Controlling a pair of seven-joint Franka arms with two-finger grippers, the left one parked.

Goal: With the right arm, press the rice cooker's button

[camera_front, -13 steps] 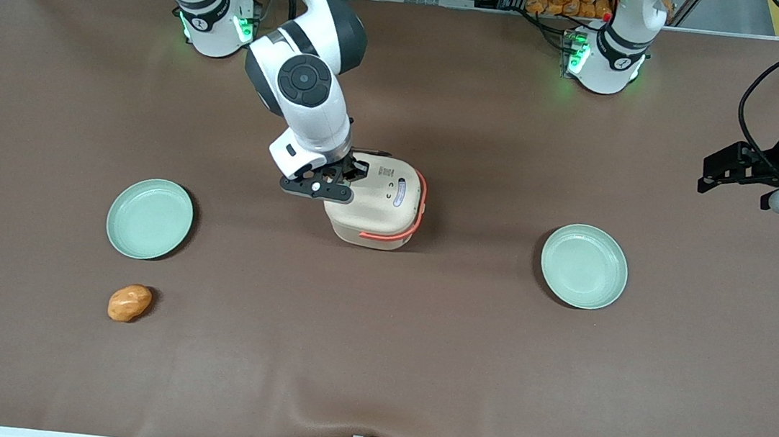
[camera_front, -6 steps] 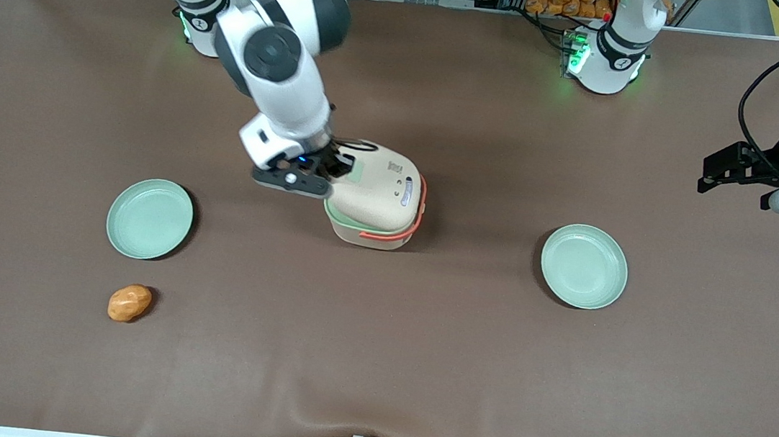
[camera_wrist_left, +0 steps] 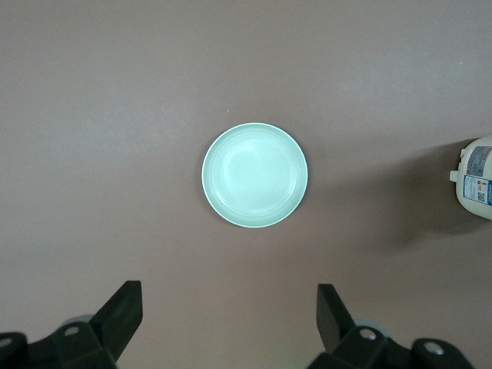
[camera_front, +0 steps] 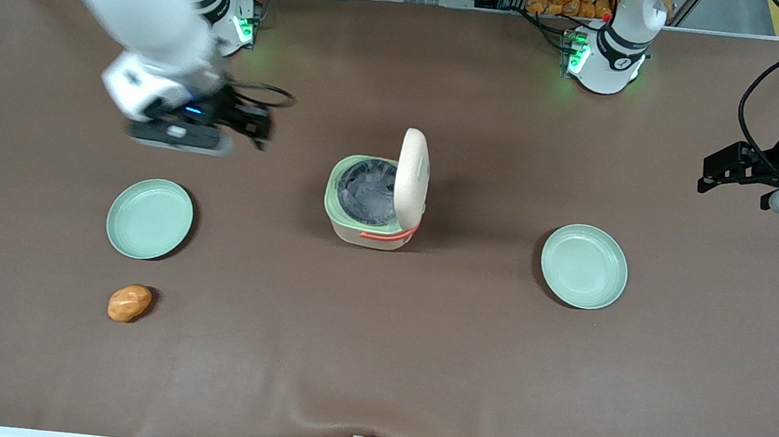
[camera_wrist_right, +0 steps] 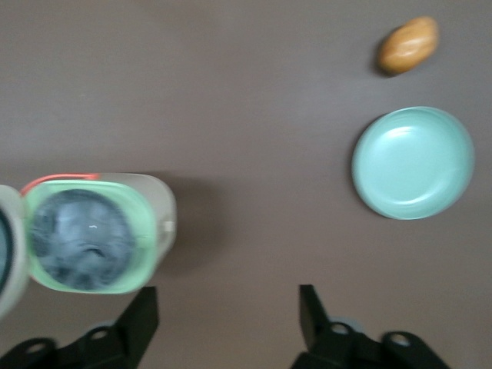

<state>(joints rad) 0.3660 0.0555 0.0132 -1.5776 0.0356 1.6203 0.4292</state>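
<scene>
1. The tool point(camera_front: 254, 125) on the right arm point(camera_front: 158, 13) hangs above bare desk point(camera_front: 374, 362), well apart from the rice cooker point(camera_front: 369, 205) and toward the working arm's end of the desk. Its two black fingers point(camera_wrist_right: 138, 323) stand spread wide, with only brown surface between them; it grips nothing and touches nothing.

2. The rice cooker stands near the middle of the desk, between the two plates. Its lid point(camera_front: 412, 177) is swung up on its hinge and stands almost upright, so the pale green rim and the dark inner pot point(camera_front: 367, 191) show. The coral-orange band runs along the cooker's side nearest the front camera.

3. A small label with blue and white printing shows on the cooker point(camera_wrist_left: 478, 178) in the left wrist view, but the writing cannot be read.

4. A pale green plate point(camera_front: 149, 218) lies nearer the front camera than the tool. A bread roll point(camera_front: 129, 303) lies nearer the camera still, close to that plate but apart from it. A second green plate point(camera_front: 583, 266) sits toward the parked arm's end.

5. A wide strip of bare brown desk runs along the edge nearest the camera, and open surface separates the tool from the cooker.
</scene>
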